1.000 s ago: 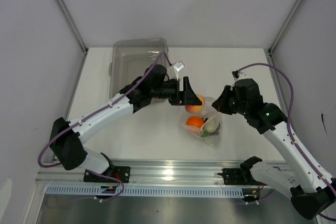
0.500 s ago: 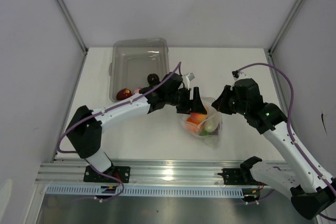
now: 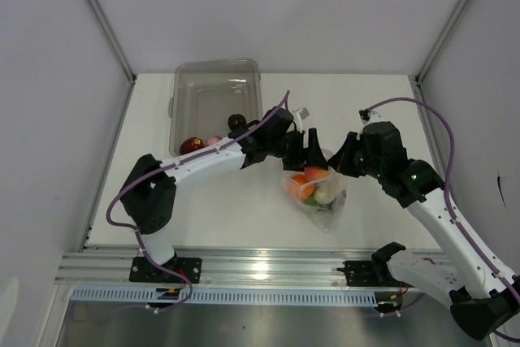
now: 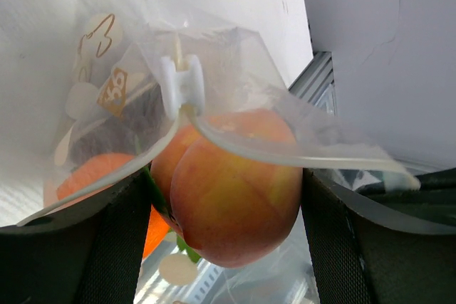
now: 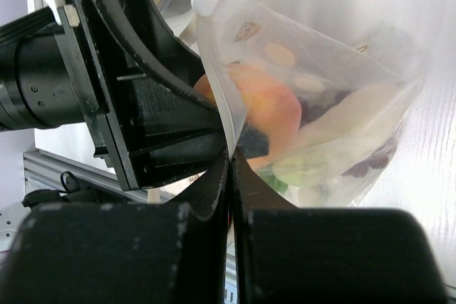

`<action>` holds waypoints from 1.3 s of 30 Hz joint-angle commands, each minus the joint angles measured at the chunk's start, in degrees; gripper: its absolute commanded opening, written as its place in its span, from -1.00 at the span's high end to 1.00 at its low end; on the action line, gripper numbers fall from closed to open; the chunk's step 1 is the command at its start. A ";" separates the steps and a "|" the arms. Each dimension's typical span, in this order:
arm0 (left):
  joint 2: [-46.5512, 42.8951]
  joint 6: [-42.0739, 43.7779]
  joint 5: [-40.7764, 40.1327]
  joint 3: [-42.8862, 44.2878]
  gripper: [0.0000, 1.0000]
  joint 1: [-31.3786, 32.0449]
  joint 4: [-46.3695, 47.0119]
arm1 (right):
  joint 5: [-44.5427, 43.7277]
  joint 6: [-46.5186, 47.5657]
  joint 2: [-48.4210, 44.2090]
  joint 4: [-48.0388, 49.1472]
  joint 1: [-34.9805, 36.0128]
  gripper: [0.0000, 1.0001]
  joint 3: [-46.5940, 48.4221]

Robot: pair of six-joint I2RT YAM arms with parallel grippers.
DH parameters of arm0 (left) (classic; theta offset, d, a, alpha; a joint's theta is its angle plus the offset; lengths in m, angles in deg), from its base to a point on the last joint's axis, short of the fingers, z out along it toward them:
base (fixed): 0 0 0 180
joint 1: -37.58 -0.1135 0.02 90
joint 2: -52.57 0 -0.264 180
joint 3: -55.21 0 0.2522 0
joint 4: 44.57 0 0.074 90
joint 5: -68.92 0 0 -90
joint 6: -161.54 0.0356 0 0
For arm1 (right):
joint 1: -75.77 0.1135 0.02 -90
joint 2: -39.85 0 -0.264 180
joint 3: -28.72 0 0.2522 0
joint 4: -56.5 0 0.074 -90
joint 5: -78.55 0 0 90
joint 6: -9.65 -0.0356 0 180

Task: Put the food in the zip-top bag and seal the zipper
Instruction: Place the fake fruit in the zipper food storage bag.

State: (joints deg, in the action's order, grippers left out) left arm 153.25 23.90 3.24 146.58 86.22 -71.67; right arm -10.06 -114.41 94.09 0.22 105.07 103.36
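1. The zip-top bag [image 3: 318, 201] lies on the white counter [image 3: 390, 111] just right of centre in the overhead view. Its mouth is lifted between the two tools.
2. The left tool [image 3: 314, 160] reaches in from the left and hangs over the bag's mouth. Its fingers [image 4: 107, 247] stand wide apart with the peach [image 4: 231, 197] clasped between them.
3. In the left wrist view the peach fills the middle of the frame, partly inside the mouth.
4. The zipper [image 4: 285, 154] is unsealed. Its two clear strips part from a white slider [image 4: 182, 83] at the upper middle of that frame and run down to either side across the front of the peach.
5. The right tool [image 5: 229, 156] is closed tight, pinching the bag's edge along one side of the mouth. In the overhead view it sits at the bag's upper right.
6. An orange [image 4: 89, 172] lies in the bag at the lower left of the left wrist view, behind the plastic.
7. The right wrist view shows a green bit [image 5: 299, 172] and a white oblong piece [image 5: 360, 115] low in the bag, right of centre, with darker pieces around them that are hard to make out.
8. A clear rigid bin [image 3: 215, 91] stands at the upper left of the counter, well apart from the bag.
9. Along the bin's lower edge lie a dark red fruit [image 3: 192, 145], a pink bulb [image 3: 213, 141] and a dark round piece [image 3: 236, 122].
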 commanded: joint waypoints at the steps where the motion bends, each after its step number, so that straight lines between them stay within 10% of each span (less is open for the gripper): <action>1: 1.18 -1.41 0.29 3.96 0.21 0.31 1.40 | 0.11 -0.48 -0.27 2.27 0.32 1.00 1.61; 5: 0.74 -0.44 -1.81 4.84 -0.26 0.31 -0.19 | 0.02 -0.39 -0.27 2.27 0.41 1.00 1.61; 7: 0.13 0.17 -2.34 4.57 -0.99 0.31 -0.37 | -0.07 -0.39 -0.36 2.18 0.32 1.00 1.52; 28: -14.90 5.00 -4.97 -13.17 -0.99 0.31 12.99 | -0.07 -0.30 -0.71 2.27 0.23 1.00 -0.15; 39: -25.97 12.66 -21.31 -16.96 -0.99 -0.65 8.43 | -0.16 0.23 -0.71 2.62 0.14 1.00 -1.56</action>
State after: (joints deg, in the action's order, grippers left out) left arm 130.85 32.62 -10.46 129.51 86.13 -61.77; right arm -10.06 -114.39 93.91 1.09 105.18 101.83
